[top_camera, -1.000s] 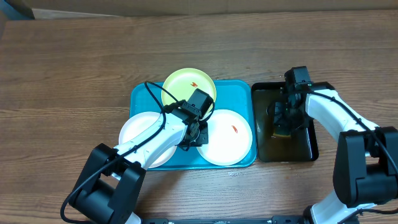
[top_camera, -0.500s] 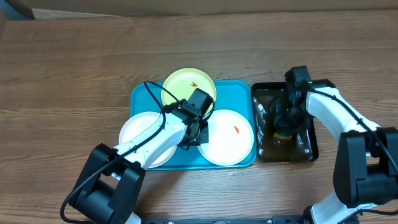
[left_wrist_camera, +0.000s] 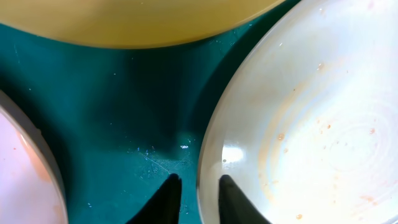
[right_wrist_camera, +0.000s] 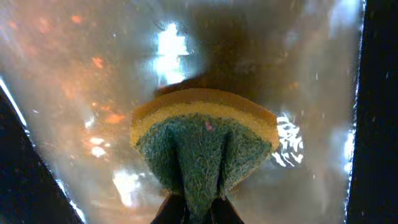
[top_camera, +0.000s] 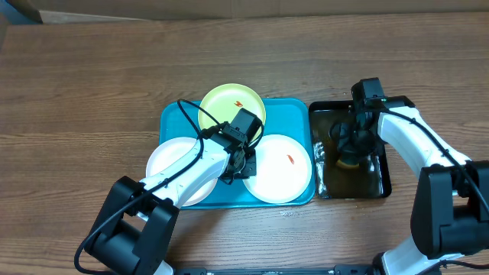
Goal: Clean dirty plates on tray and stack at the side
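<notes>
No text, label, brand, number or sign can be read in any view. Nothing legible is seen on the plates (top_camera: 280,168), the tray (top_camera: 172,126), the black tray at the right (top_camera: 384,179) or the wooden table (top_camera: 92,84).

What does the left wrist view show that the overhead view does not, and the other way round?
Only the left wrist view: faint orange specks across the right white plate, and the left gripper with its fingertips on either side of that plate's rim. Only the overhead view: the right gripper with the sponge at the black tray, the table, and the red mark on the yellow plate. Both: the blue tray, the yellow plate and both white plates.
</notes>
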Tool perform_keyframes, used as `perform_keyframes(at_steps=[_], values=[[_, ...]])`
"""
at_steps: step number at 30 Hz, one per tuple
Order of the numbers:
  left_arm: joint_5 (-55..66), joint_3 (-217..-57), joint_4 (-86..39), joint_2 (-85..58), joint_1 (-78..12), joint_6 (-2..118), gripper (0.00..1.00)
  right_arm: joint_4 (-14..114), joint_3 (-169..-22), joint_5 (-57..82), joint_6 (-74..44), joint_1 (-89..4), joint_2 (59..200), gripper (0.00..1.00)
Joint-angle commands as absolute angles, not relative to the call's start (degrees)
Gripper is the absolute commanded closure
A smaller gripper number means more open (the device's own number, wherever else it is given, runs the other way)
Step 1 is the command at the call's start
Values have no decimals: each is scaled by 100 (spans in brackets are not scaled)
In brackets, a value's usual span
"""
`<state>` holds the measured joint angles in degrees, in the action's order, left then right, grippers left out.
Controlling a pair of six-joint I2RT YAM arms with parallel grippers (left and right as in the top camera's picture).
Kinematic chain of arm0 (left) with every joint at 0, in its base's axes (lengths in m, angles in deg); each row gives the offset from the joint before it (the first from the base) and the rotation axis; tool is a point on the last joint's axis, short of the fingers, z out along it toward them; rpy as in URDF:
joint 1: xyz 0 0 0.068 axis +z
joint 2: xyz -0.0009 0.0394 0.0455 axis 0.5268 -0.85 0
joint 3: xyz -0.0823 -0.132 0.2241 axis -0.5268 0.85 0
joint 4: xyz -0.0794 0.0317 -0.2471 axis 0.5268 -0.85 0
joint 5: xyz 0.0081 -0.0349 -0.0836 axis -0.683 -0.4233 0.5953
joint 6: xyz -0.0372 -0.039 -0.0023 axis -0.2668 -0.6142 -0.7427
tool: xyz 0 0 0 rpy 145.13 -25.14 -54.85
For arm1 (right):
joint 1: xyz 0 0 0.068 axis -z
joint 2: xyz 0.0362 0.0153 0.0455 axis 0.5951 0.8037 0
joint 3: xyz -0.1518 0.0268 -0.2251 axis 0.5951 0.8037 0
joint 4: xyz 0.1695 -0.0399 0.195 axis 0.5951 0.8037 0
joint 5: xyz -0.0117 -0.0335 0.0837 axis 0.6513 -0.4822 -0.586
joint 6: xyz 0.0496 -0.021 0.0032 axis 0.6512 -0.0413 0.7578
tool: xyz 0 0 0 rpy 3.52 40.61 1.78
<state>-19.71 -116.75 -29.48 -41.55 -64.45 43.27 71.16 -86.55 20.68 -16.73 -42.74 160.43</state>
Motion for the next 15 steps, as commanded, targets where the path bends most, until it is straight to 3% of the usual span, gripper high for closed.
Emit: perform_keyframes(at_steps=[1,7,15], values=[[-2032,-11655,-2926,-4192,-6493,4312,76,7164,-8812,2087,-1684,-4324,15857,96],[-2039,-11653,-2928,-4192,-6493,4310,81,7802,-9212,2114,-1442,-4324,15661,96],[-2093,-11576,-2751,-4192,-6493,4292,81,7955,-9206,2402,-1238,-4461,15503,96]])
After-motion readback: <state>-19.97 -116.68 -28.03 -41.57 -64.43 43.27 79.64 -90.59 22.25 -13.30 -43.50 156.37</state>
